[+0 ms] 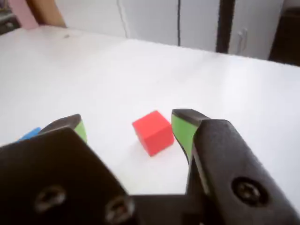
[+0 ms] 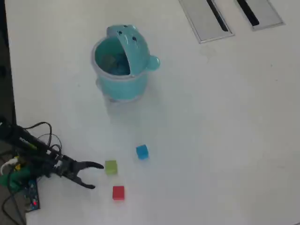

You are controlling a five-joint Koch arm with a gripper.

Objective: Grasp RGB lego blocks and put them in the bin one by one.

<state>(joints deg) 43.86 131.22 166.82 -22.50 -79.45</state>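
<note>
In the overhead view, the red block (image 2: 118,192), yellowish-green block (image 2: 111,167) and blue block (image 2: 142,152) lie apart on the white table. My gripper (image 2: 97,176) is open just left of them, its tips pointing between the green and red blocks. The wrist view shows the red block (image 1: 152,132) on the table ahead of the open gripper (image 1: 130,119), close to the right green-padded finger (image 1: 183,129). A sliver of the blue block (image 1: 30,133) peeks past the left finger. The light blue bin (image 2: 122,86) stands far off with its lid flipped up.
Two grey slotted panels (image 2: 206,18) (image 2: 260,11) are set into the table at the top right of the overhead view. The arm's cables and a circuit board (image 2: 29,197) sit at the table's left edge. White cabinets (image 1: 197,23) stand beyond the table.
</note>
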